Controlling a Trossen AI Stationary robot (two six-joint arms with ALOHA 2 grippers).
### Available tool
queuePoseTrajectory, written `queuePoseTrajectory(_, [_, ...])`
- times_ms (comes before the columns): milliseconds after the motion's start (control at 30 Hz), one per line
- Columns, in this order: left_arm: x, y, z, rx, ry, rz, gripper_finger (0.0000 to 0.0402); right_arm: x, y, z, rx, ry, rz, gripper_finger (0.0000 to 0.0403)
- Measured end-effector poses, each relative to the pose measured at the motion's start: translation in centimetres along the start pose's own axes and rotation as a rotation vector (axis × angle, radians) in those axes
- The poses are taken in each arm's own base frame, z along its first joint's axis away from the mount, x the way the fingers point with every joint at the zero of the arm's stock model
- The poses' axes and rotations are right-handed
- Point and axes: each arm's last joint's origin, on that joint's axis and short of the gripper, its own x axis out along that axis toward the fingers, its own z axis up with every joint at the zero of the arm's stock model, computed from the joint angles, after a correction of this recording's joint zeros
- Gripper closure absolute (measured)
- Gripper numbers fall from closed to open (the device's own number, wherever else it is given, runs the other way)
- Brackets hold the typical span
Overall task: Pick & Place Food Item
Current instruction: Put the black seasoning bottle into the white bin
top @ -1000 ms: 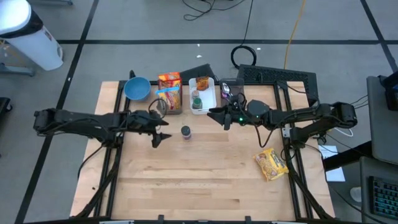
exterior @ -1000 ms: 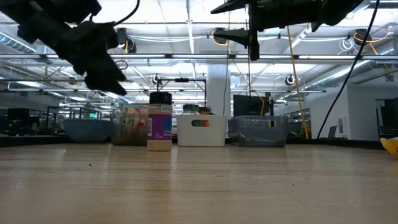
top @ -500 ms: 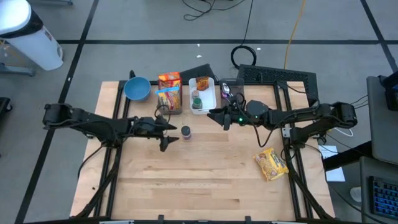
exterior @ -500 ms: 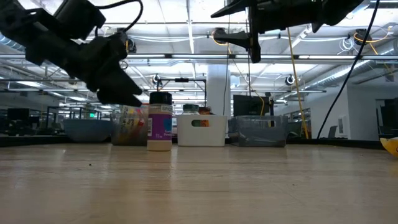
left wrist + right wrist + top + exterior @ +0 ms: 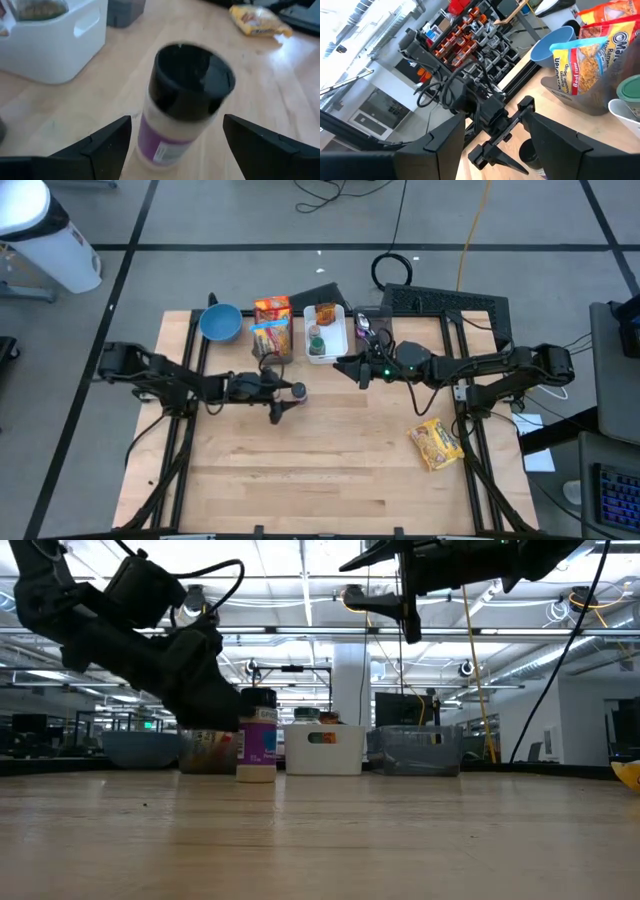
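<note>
A small jar [image 5: 181,102] with a black lid and a purple label stands upright on its base on the wooden table; it also shows in the high view [image 5: 299,391] and the low view [image 5: 258,740]. My left gripper [image 5: 176,125] is open and low at the jar. Its two fingers stand on either side of the jar, with a gap showing on each side; in the high view it [image 5: 287,400] comes from the table's left. My right gripper [image 5: 356,366] is open and empty, high above the table's far middle [image 5: 400,602].
Along the far edge stand a blue bowl [image 5: 220,322], a clear bin with snack packs [image 5: 272,330], a white bin [image 5: 326,332] with food items and a dark bin [image 5: 372,325]. A yellow snack bag [image 5: 436,443] lies at the right. The rest of the near half of the table is bare wood.
My left gripper has gone toward the table's right edge and down, up to the jar, and its open fingers now stand around it. The jar has stayed where it was.
</note>
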Motion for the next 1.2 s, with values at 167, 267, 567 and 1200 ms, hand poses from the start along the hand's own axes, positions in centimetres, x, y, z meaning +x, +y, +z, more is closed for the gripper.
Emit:
queuePoseTrajectory(167, [0.7,-0.1,0.0,0.007,-0.048,-0.014,0.0083,0.0,0.0,0.0,0.008,0.004,-0.004,0.0190])
queuePoseTrajectory(267, [1.2,0.0,-0.3,0.008,-0.043,-0.013,0.0090,0.0,0.0,0.0,0.008,0.005,-0.005,0.0190])
queuePoseTrajectory(567, [2.1,-0.1,-0.6,-0.022,-0.070,-0.034,0.0089,0.0,-0.2,-0.2,0.013,0.025,-0.026,0.0190])
queuePoseTrajectory(1200, [2.8,-0.3,0.0,0.002,-0.035,-0.009,0.0131,0.0,-0.2,-0.2,0.013,0.018,-0.020,0.0190])
